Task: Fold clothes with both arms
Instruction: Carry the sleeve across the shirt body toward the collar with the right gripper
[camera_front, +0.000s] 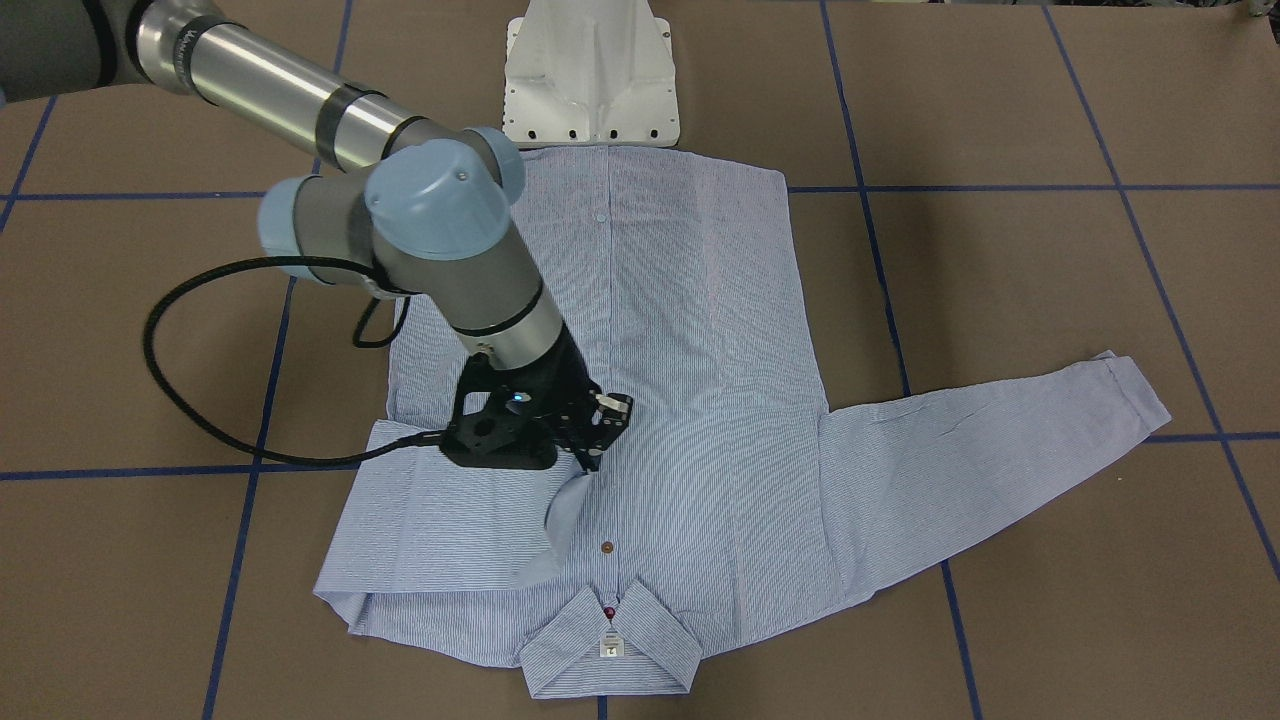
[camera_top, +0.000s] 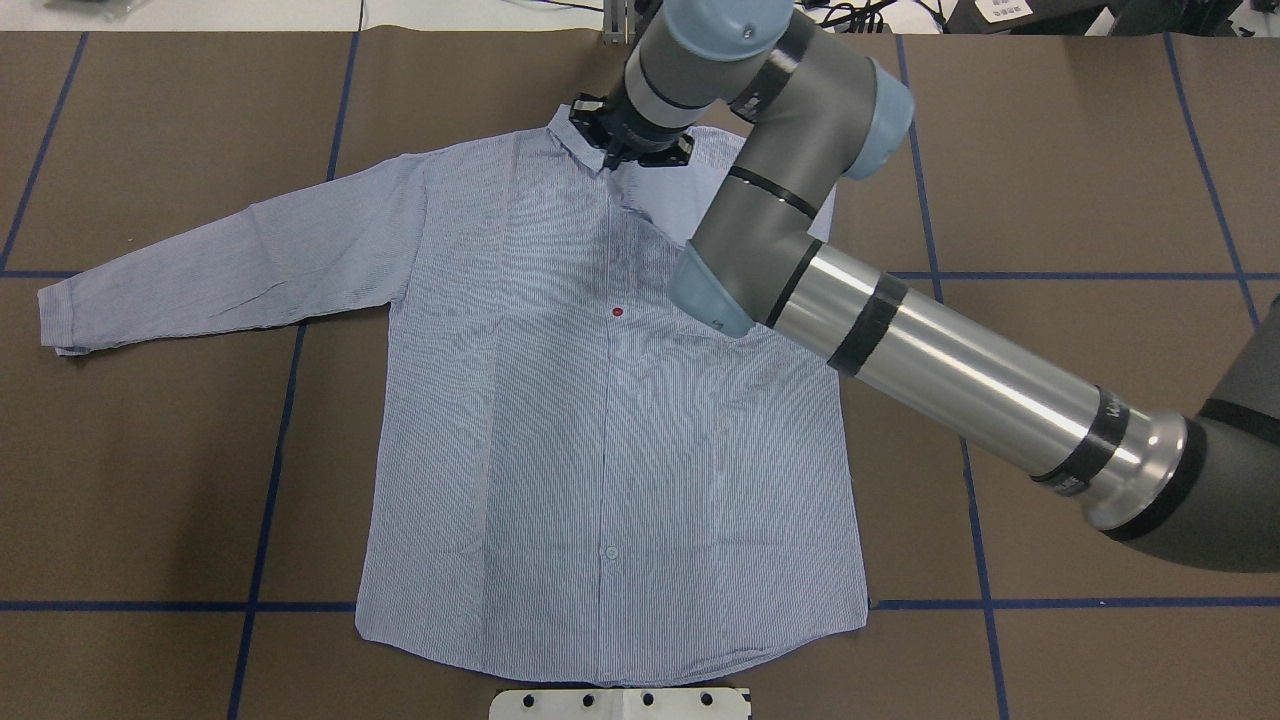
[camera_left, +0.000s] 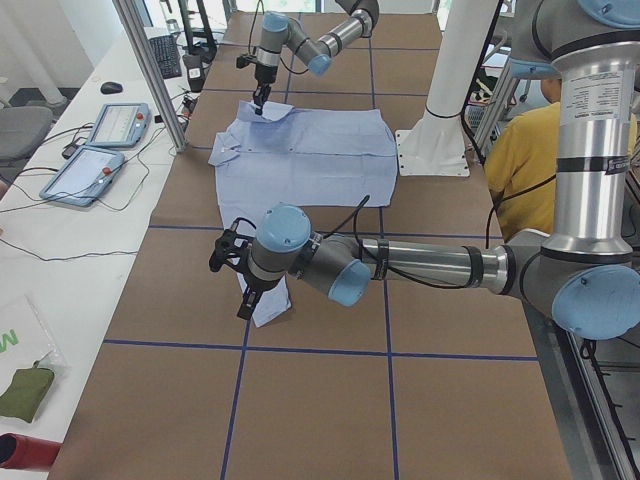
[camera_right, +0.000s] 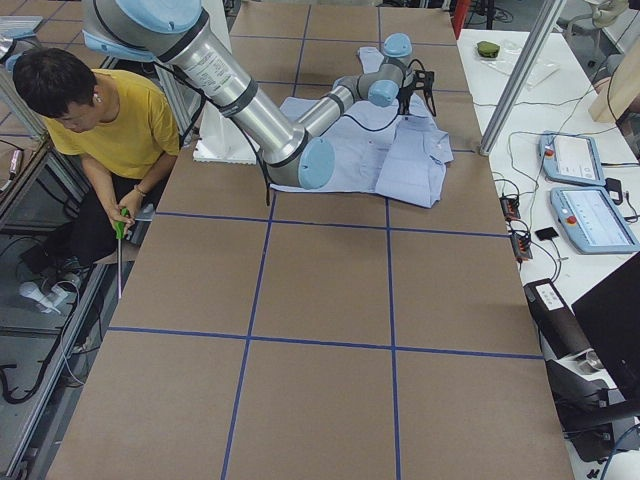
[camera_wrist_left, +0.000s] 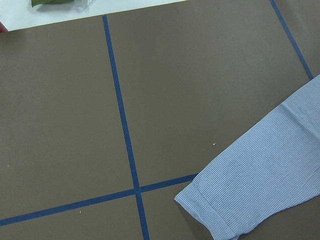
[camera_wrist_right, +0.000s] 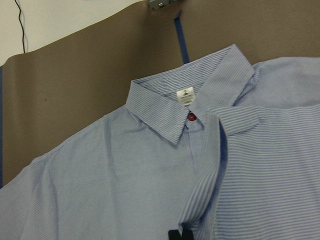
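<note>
The striped shirt (camera_front: 700, 400) lies front up on the brown table, collar (camera_wrist_right: 190, 105) with its white label on the side away from the robot. Its right sleeve is folded in over the chest. My right gripper (camera_front: 592, 458) hangs low over the chest, just below the collar, shut on a raised fold of that sleeve's edge (camera_wrist_right: 200, 190). The left sleeve (camera_top: 220, 265) stretches out flat to the side. My left gripper (camera_left: 244, 300) hovers over that sleeve's cuff (camera_wrist_left: 240, 200). It shows only in the exterior left view, and it is open.
The white pedestal base (camera_front: 590, 75) stands at the shirt's hem. A person in a yellow top (camera_right: 110, 120) crouches beside the table behind the robot. Two teach pendants (camera_left: 100, 125) lie on the white bench along the far side. Blue tape lines cross the table.
</note>
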